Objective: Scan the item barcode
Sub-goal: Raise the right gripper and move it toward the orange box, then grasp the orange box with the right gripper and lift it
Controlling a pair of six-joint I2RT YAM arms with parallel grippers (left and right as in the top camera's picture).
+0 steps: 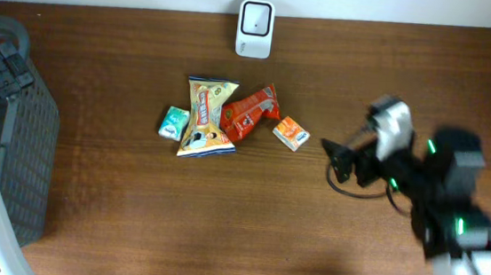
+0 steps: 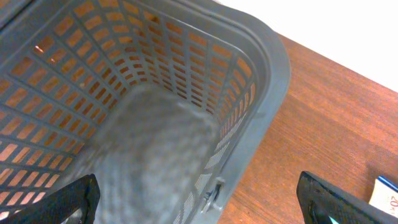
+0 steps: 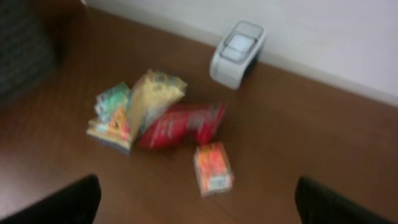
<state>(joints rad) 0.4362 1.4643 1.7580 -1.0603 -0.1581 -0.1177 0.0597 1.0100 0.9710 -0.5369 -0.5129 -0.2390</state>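
R gripper spread, empty, right of ctr. L gripper spread over basket. Nearest item, orange box, mid-frame below scanner: prob light, stiff; pinch long sides.

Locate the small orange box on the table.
In the overhead view, the orange box lies right of centre, beside the red packet, between it and the right end effector.

A mock shop checkout is indicated, laid out on a dark wooden table. A white barcode scanner is stood at the table's far edge, against a plain white wall. A grey plastic shopping basket is placed at the left edge. Small packaged snacks are grouped near the middle.
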